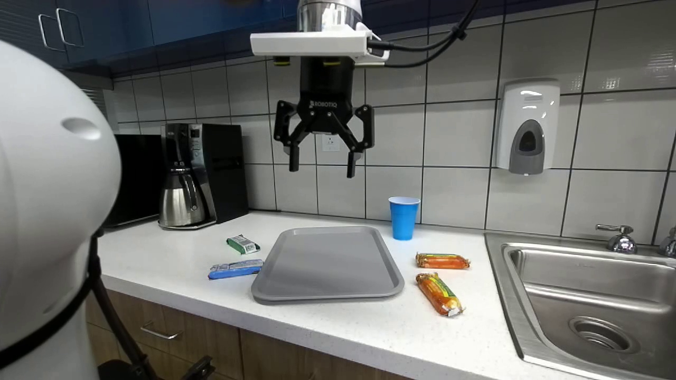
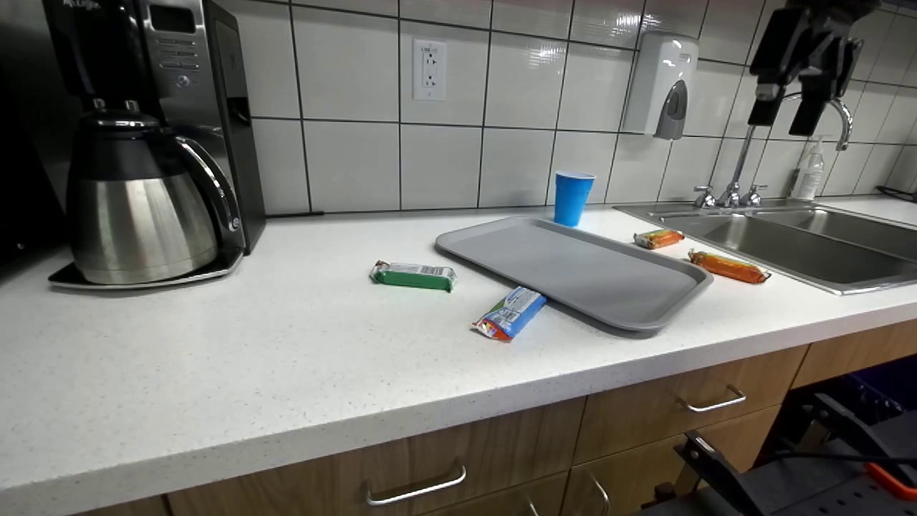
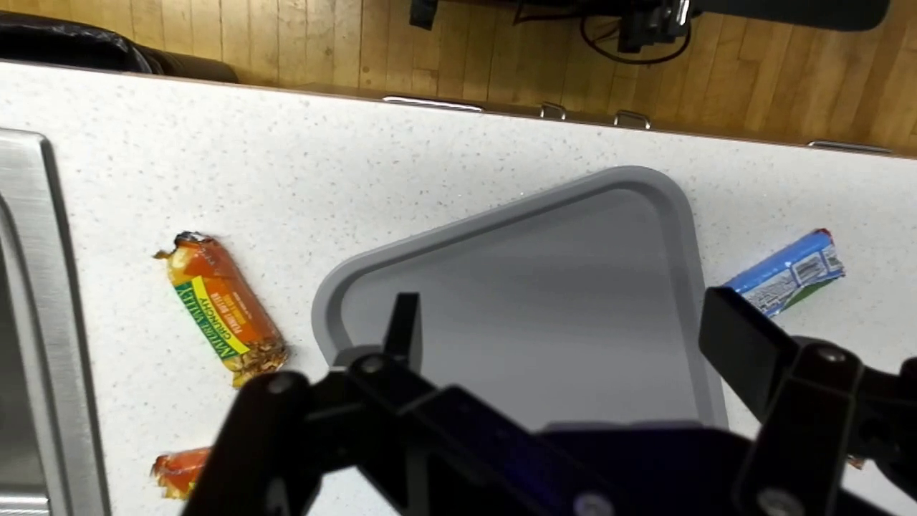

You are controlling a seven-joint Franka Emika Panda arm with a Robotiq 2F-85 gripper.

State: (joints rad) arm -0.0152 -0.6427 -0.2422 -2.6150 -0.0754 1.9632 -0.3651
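A spread gripper hangs well above the gray tray.
"ROBOTIQ" is written on the gripper. The tray lies on the counter, its long axis going slantwise from the back edge to the front edge. Toward the sink, the front orange bar reads "NATURE VALLEY CRUNCHY PEANUT BUTTER"; 1 end points to the front edge and the sink. Near the tray's opposite edge lie a blue bar and a green bar.
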